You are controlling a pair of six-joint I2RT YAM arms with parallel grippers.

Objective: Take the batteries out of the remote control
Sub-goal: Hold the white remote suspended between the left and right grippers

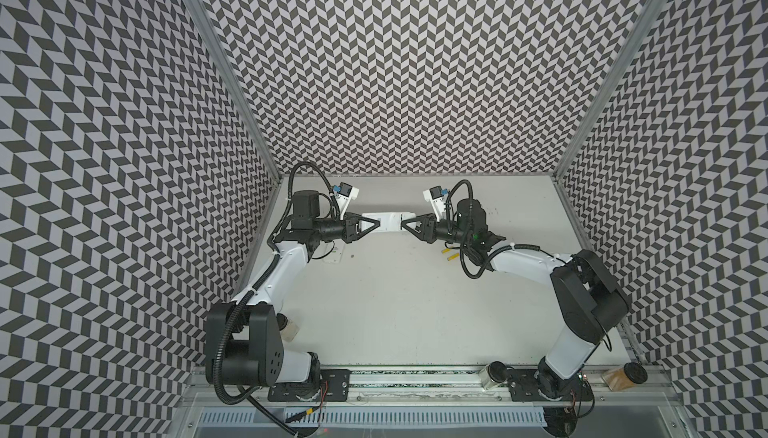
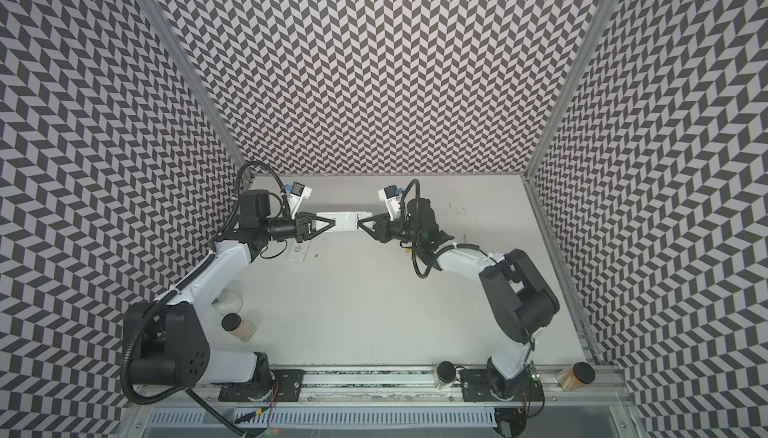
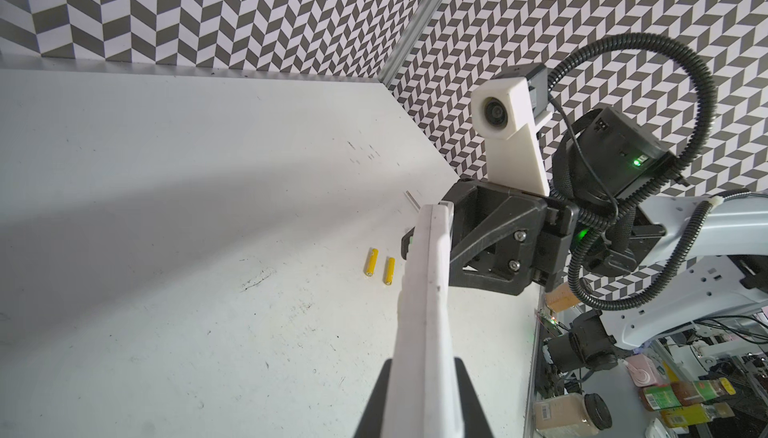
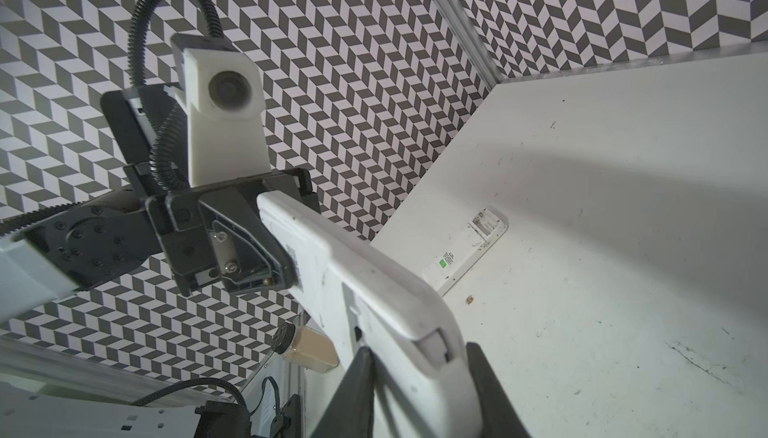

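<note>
The left gripper (image 1: 375, 224) and right gripper (image 1: 406, 224) are each pinching one end of the remote (image 1: 388, 222). Two yellow batteries (image 3: 371, 262) are lying on the table (image 1: 395, 298), just right of its centre.

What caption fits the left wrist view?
The left gripper and right gripper hold the white remote; two yellow batteries lie on the table.

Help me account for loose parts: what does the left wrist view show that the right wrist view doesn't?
Only left wrist: two yellow batteries lying side by side on the table, and the right tool clamped on the far end of the remote. Only right wrist: a white cover lying flat on the table, and the left tool. Both: the white remote held between both tools.
</note>
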